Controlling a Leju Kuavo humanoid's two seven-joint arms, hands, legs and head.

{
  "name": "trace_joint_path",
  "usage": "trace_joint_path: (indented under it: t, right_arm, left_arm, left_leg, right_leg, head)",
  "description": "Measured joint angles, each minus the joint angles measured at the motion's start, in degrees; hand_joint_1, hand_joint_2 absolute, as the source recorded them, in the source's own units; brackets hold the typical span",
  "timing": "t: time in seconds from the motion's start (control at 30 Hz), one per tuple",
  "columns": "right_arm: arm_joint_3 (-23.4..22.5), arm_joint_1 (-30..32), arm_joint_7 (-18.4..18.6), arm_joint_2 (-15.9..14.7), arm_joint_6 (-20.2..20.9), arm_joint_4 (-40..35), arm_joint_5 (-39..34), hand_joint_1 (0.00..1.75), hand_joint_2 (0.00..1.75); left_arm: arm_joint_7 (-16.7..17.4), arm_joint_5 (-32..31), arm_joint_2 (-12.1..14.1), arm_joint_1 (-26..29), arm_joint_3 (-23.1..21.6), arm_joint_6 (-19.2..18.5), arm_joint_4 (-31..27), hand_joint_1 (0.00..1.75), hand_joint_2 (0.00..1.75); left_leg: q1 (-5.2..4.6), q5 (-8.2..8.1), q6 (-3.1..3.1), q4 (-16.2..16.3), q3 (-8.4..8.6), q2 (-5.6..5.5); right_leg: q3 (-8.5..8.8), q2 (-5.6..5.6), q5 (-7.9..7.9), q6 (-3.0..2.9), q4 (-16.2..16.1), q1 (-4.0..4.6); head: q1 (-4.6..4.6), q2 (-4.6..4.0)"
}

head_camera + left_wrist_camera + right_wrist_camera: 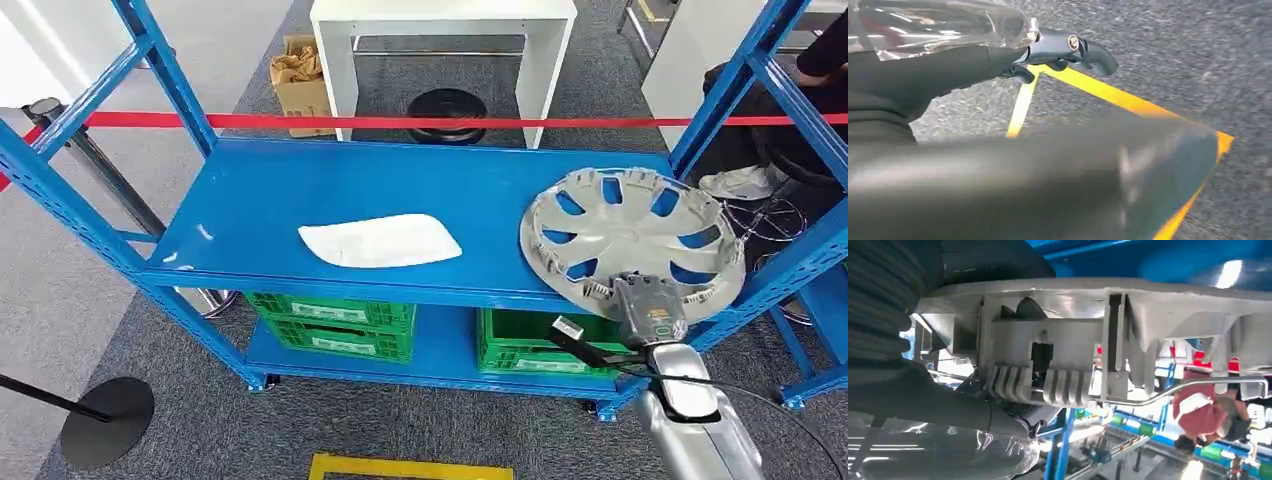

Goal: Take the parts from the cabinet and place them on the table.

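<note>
Head view high, looking down on blue rack [300, 190], right wrist view close under hubcap [1148, 305], shared with head view, left wrist view near floor [1173, 45].

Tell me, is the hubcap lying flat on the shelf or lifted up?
Lifted and tilted: the hubcap overhangs the shelf front edge, and the right hand holds its near rim.

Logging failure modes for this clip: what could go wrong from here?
The right hand grips the hubcap only at its near rim, so the wide cover could tilt or slip out. Its far edge sits near the blue upright and may catch when lifted. The white part still waits on the shelf.
</note>
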Motion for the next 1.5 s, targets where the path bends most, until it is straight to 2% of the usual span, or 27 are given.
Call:
trace_joint_path:
  t: [0.1, 0.33, 0.43, 0.57, 0.6, 0.73, 0.8, 0.9, 0.97, 1.03, 1.17, 1.3, 1.4, 1.5]
  right_arm:
    - [-1.42, 2.69, -0.61, -0.13, -0.15, -3.71, -0.48, 1.75, 1.75]
    - [-3.47, 5.74, -3.96, 0.77, -1.42, -9.13, -5.1, 1.75, 1.75]
    - [-3.87, 6.11, -8.32, 2.36, -2.58, -10.53, -13.88, 1.75, 1.75]
    - [-5.0, 6.03, -17.08, 5.33, -2.14, -13.02, -32.32, 1.75, 1.75]
    - [-5.24, 5.98, -18.17, 5.84, -2.08, -13.53, -34.17, 1.75, 1.75]
    - [-5.83, 5.86, -18.82, 7.15, -1.88, -14.64, -34.9, 1.75, 1.75]
    - [-6.4, 5.8, -21.12, 7.74, -0.65, -14.9, -39.12, 1.75, 1.75]
    - [-7.97, 4.79, -28.66, 9.55, 4.66, -16.36, -54.22, 1.75, 1.75]
    - [-8.85, 3.82, -32.49, 10.79, 10.49, -18.82, -64.13, 1.75, 1.75]
    - [-9.2, 3.37, -35.02, 11.89, 15.33, -21.84, -69.43, 1.75, 1.75]
    - [-9.05, 2.62, -36.44, 13.69, 23.49, -28.63, -76.42, 1.75, 1.75]
    - [-7.83, 4.23, -37.59, 14.54, 36.48, -35.93, -85.17, 1.75, 1.75]
    - [-5.71, 6.16, -37.88, 14.58, 45.38, -41.36, -88.3, 1.75, 1.75]
    - [-3.61, 7.68, -37.88, 14.56, 50.55, -45.49, -88.59, 1.75, 1.75]
  left_arm:
    - [-2.01, 0.07, -0.09, -0.04, 0.0, 0.09, 0.0, 0.0, 1.75]
    - [-1.63, 1.86, -0.37, -0.19, 0.79, 2.62, 0.0, 0.0, 1.75]
    - [-1.39, 2.21, -0.46, -0.22, 1.25, 2.38, 0.0, 0.0, 1.75]
    - [-2.27, 1.42, -0.61, -0.41, 1.4, 1.14, 0.0, 0.0, 1.75]
    - [-2.44, 1.31, -0.66, -0.41, 1.4, 1.05, 0.0, 0.0, 1.75]
    - [-2.6, 1.29, -0.81, -0.43, 1.4, 0.98, 0.0, 0.0, 1.75]
    - [-2.64, 1.25, -0.83, -0.42, 1.42, 0.85, 0.0, 0.0, 1.75]
    - [-2.86, 2.35, -0.83, -0.59, 1.75, -1.13, 0.0, 0.0, 1.75]
    - [-2.9, 3.24, -0.81, -0.99, 2.1, -3.41, 0.0, 0.0, 1.75]
    - [-2.97, 3.72, -0.83, -1.11, 2.38, -3.72, 0.0, 0.0, 1.75]
    - [-3.41, 5.25, -0.87, -1.29, 3.39, -3.17, 0.0, 0.0, 1.75]
    - [-6.53, 4.46, -1.01, -1.34, 3.56, 3.89, 0.0, 0.0, 1.75]
    - [-7.3, 3.67, -0.98, -1.33, 3.54, 3.87, 0.0, 0.0, 1.75]
    - [-7.43, 3.78, -1.05, -1.31, 3.54, 2.69, 0.0, 0.0, 1.75]
  left_leg:
    - [0.0, -0.01, 0.01, 0.0, -0.04, -0.03]
    - [0.0, -0.01, 0.01, 0.0, -0.15, -0.03]
    - [0.01, -0.01, 0.01, 0.0, -0.18, 0.0]
    - [0.01, 0.0, 0.0, -0.01, -0.19, 0.0]
    - [0.01, 0.0, 0.0, -0.01, -0.19, 0.0]
    - [0.01, 0.01, 0.0, -0.01, -0.18, 0.0]
    - [0.01, 0.01, 0.0, -0.01, -0.21, 0.0]
    - [0.01, 0.01, 0.0, 0.0, -0.21, 0.08]
    - [0.01, 0.01, 0.0, 0.0, -0.19, 0.07]
    - [0.01, 0.01, 0.0, 0.0, -0.2, 0.05]
    - [0.01, 0.02, -0.01, 0.0, -0.21, -0.01]
    - [0.01, 0.01, -0.01, -0.01, -0.2, 0.01]
    - [0.01, 0.0, -0.01, -0.01, -0.22, 0.0]
    - [0.02, 0.0, -0.01, -0.02, -0.22, 0.0]
  right_leg:
    - [-0.03, -0.01, 0.0, 0.0, 0.0, -0.01]
    - [-0.11, -0.06, 0.0, 0.0, 0.0, -0.01]
    - [-0.18, -0.01, 0.0, 0.0, 0.0, -0.01]
    - [-0.18, -0.02, 0.0, 0.0, 0.01, 0.0]
    - [-0.18, -0.02, 0.0, 0.0, 0.01, 0.0]
    - [-0.17, -0.02, 0.01, 0.0, 0.01, 0.0]
    - [-0.16, -0.03, 0.01, 0.0, 0.01, -0.01]
    - [-0.18, 0.05, 0.02, 0.0, 0.01, -0.01]
    - [-0.19, 0.03, 0.02, 0.0, 0.01, -0.01]
    - [-0.19, 0.02, 0.01, 0.0, 0.01, 0.0]
    - [-0.2, -0.02, 0.0, -0.01, 0.01, 0.05]
    - [-0.23, 0.01, 0.0, -0.01, 0.01, 0.05]
    - [-0.24, 0.0, -0.01, -0.01, 0.01, 0.05]
    - [-0.22, 0.0, -0.01, -0.02, 0.01, 0.04]
  head:
    - [0.0, 0.0]
    - [0.0, 0.0]
    - [0.0, 0.0]
    - [0.0, 0.0]
    - [0.0, 0.0]
    - [0.0, 0.0]
    - [0.02, 0.0]
    - [0.0, 0.0]
    - [0.02, 0.0]
    - [0.0, 0.0]
    - [0.0, 0.0]
    - [0.0, 0.0]
    - [0.0, 0.0]
    - [0.0, 0.0]
